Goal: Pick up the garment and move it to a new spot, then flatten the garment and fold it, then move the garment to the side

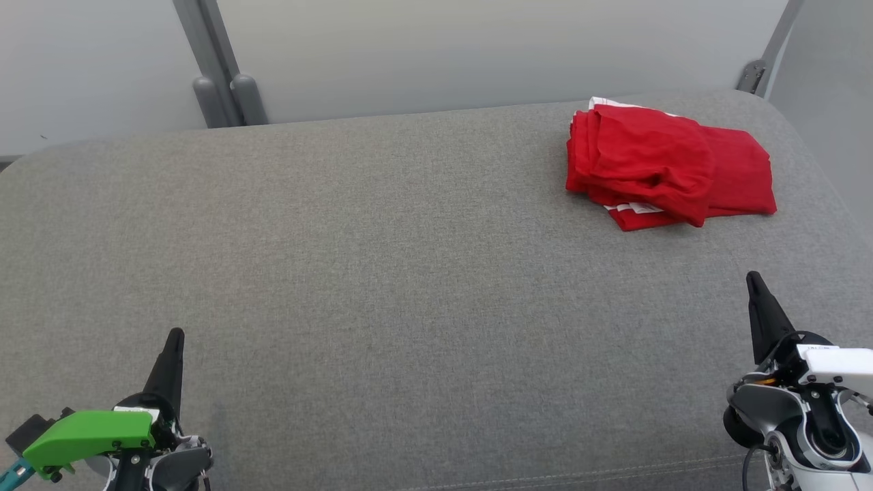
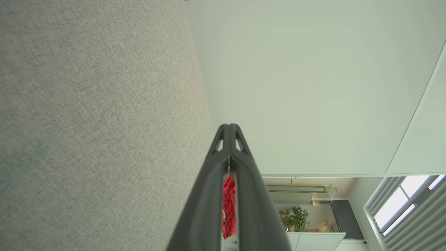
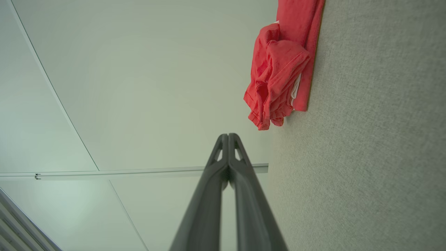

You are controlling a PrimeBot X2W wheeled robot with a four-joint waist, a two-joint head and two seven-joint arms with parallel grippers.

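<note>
The garment (image 1: 665,164) is red with white trim and lies folded in a loose bundle at the far right of the grey cushioned surface (image 1: 382,259). In the right wrist view the garment (image 3: 278,69) shows at the top, well beyond my fingertips. A red sliver of the garment (image 2: 229,205) shows through the gap lower down between the left fingers. My left gripper (image 1: 174,335) rests shut at the lower left, holding nothing. My right gripper (image 1: 753,278) is shut and empty at the lower right, a good way short of the garment. Both wrist views show the fingertips pressed together: left gripper (image 2: 229,126), right gripper (image 3: 228,135).
A pale wall panel (image 1: 477,48) with grey posts (image 1: 222,95) stands behind the surface's far edge. A metal bracket (image 1: 751,75) sits at the far right corner. In the left wrist view a potted plant (image 2: 295,218) and a window (image 2: 407,202) show in the distance.
</note>
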